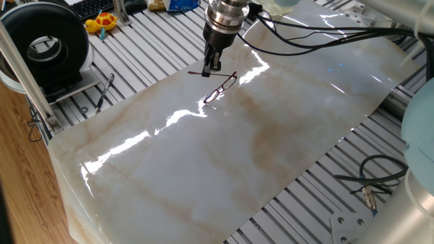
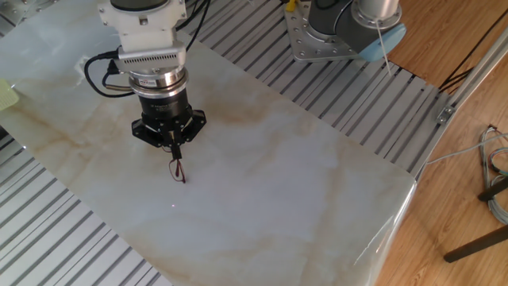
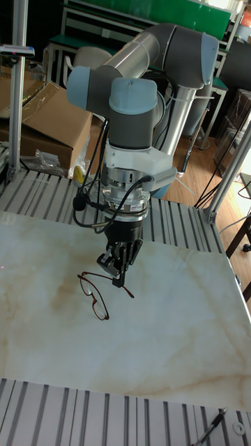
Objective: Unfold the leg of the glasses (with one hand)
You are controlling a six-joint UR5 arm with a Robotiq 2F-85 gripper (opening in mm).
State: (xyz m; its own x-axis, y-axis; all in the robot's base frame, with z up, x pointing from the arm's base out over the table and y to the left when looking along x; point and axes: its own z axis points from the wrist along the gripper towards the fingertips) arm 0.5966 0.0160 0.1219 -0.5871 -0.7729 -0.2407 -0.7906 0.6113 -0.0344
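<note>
The fingers point(image 3: 123, 259) are pinched tight on one skinny temple arm of the glasses point(image 1: 220, 87), which hang upper-middle above the marble sheet point(image 1: 224, 156) just below the hand point(image 1: 212, 65), with a black pen-like tool point(image 1: 104, 93) off left.
</note>
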